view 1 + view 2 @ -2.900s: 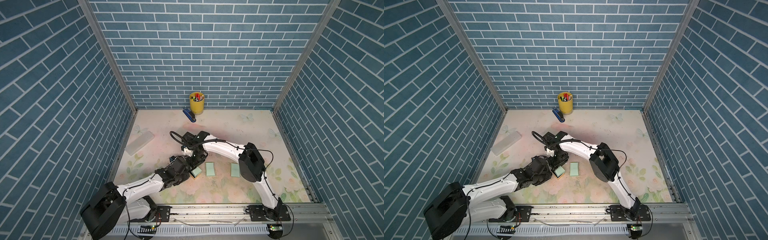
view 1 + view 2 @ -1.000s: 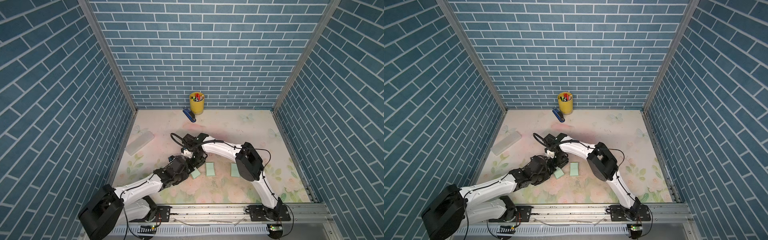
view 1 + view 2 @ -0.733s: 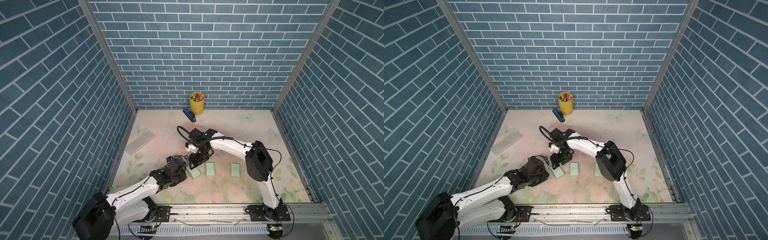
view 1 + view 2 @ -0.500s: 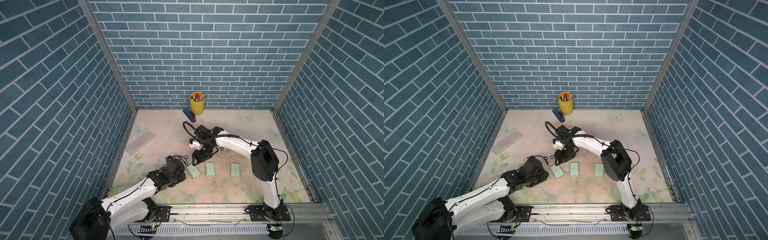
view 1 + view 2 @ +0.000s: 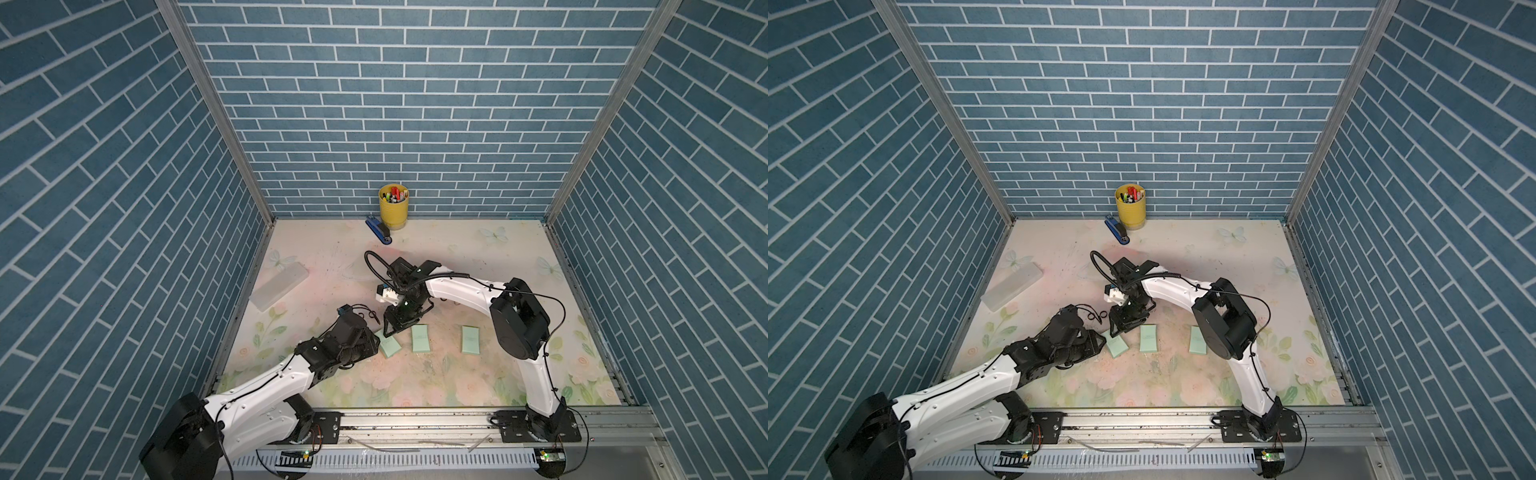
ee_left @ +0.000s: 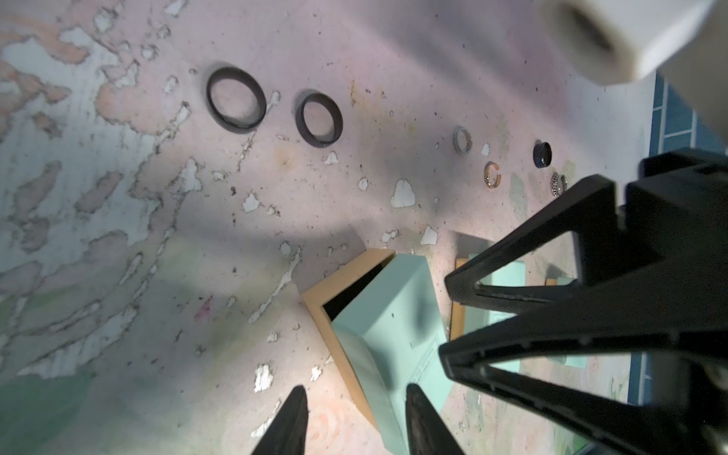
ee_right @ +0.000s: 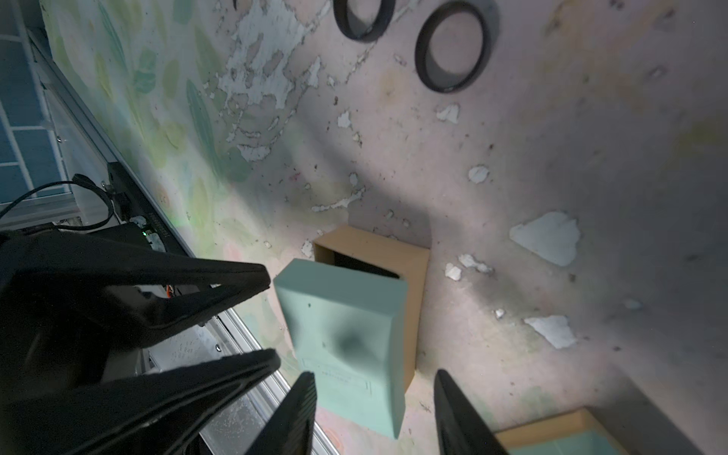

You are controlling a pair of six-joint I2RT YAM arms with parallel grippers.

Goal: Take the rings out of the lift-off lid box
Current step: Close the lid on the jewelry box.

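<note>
A lift-off lid box (image 5: 390,345) lies front centre on the table. Its mint-green lid (image 7: 346,335) sits askew on the tan base (image 7: 413,256), showing a dark gap; the inside is hidden. Several rings lie on the table beyond it: two black ones (image 6: 235,98) (image 6: 318,119), and further off a third black ring (image 6: 542,154), a copper one (image 6: 492,180) and a silvery one (image 6: 461,140). My left gripper (image 6: 356,417) is open at the box's near edge, one finger over the lid. My right gripper (image 7: 374,390) is open, jaws straddling the lid's end.
Two more mint boxes (image 5: 420,338) (image 5: 470,339) lie to the right of the first. A yellow pen cup (image 5: 393,205) and a blue stapler (image 5: 378,235) stand at the back wall. A translucent box (image 5: 279,286) lies at the left. The two grippers are close together.
My left gripper has opened and drawn back a little from the box. The right arm lifted away, swung its elbow right and came back down over the lid.
</note>
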